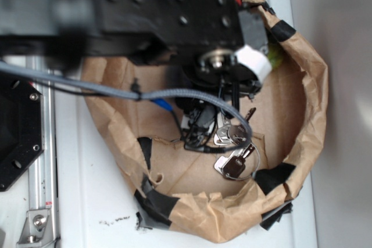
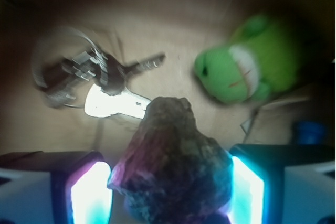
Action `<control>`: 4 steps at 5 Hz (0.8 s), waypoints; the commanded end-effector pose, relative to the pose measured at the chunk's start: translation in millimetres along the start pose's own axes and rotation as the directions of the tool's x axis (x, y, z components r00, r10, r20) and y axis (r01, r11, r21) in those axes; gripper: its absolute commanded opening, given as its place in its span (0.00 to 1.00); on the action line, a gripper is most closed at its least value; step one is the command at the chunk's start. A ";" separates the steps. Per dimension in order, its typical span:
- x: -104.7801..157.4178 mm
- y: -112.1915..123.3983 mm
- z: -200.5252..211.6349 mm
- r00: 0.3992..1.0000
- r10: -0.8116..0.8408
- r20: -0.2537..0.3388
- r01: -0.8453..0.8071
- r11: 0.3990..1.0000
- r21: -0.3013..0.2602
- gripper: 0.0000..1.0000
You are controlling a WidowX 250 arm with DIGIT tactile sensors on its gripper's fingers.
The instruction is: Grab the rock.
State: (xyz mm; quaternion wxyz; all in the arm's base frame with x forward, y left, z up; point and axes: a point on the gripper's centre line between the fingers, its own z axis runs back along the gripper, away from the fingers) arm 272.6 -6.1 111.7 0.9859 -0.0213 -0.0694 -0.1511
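Only the wrist view shows the hand (image 2: pixel 170 184) clamped on the rock (image 2: pixel 173 166).

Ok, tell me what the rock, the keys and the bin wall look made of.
Rock: stone, rough, matte, mottled brown-grey. Keys: metal, with a bright silvery shine. Bin wall: crumpled brown paper, apparently kraft, patched with black tape.

A rough, matt mottled brown-grey rock (image 2: pixel 173 169), shiny metal keys (image 2: pixel 113 103), a fuzzy green plush toy (image 2: pixel 241 72), and a crumpled brown paper nest (image 1: pixel 302 161).
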 end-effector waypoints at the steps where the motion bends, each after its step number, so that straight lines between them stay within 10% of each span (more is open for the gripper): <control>1: 14.2 -13.4 66.4 0.969 0.223 -0.104 -0.218 0.974 0.055 0.00; 4: 4.6 -20.0 62.5 0.939 0.341 -0.050 -0.337 0.939 0.073 0.00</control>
